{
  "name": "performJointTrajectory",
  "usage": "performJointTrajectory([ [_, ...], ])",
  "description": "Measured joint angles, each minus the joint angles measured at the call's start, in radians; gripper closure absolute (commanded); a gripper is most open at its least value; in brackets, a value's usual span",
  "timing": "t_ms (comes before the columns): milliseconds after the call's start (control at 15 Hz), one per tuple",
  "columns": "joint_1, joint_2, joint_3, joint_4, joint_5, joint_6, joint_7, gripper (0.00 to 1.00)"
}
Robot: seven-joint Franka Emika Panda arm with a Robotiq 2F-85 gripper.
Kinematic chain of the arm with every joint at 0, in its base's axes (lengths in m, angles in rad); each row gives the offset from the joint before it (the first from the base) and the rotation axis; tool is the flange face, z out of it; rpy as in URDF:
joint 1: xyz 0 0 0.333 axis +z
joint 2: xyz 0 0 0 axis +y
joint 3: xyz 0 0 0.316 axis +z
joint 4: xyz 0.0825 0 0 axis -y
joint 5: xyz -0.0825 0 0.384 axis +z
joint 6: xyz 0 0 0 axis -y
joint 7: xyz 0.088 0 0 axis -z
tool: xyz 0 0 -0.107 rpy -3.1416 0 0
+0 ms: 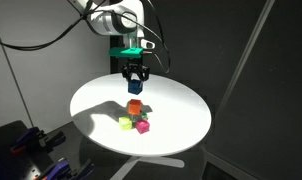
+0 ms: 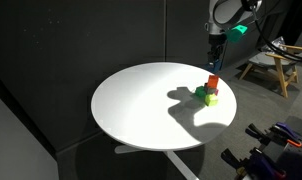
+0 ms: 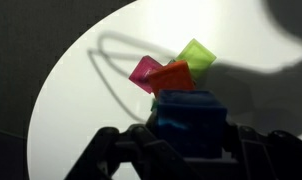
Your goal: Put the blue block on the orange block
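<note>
The blue block (image 3: 189, 118) is up in the air, pinched between the fingers (image 3: 246, 145). They're closed down narrow on its two opposite sides, and the block fills the gap between them. The grip looks square-on, so the bottom face is free and pointing down, which is what you want for stacking.

Right under it, slightly ahead in the wrist view, is the orange block (image 3: 173, 76). In an exterior view the blue block (image 1: 135, 88) hangs just above the orange block (image 1: 134, 108) with a clear gap, so they're not touching yet. I'd call it lined up and hovering, with the lowering not yet done.

The orange block is rotated a bit relative to the blue one in the wrist view, so the corners probably won't match perfectly. That shouldn't matter much if the centres are close.

Packed around the orange block are a magenta cube (image 3: 145, 70) and a green-yellow cube (image 3: 196, 55). Both sit tight against it, or maybe partly under it. The orange one looks raised in both exterior views, but I honestly can't tell whether it's resting on its neighbours or on the table (image 1: 181, 110).

That's my one worry. If the orange block is perched on the others, a hard set-down or an off-centre release could knock the little pile over. A gentle descent, opening only once the faces meet, seems like the way to go.
</note>
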Motion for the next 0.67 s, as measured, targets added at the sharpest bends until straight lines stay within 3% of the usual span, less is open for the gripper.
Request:
performJointTrajectory([
  [667,-0.003,0.000,0.004,-0.010,0.000,0.019,-0.182,0.70],
])
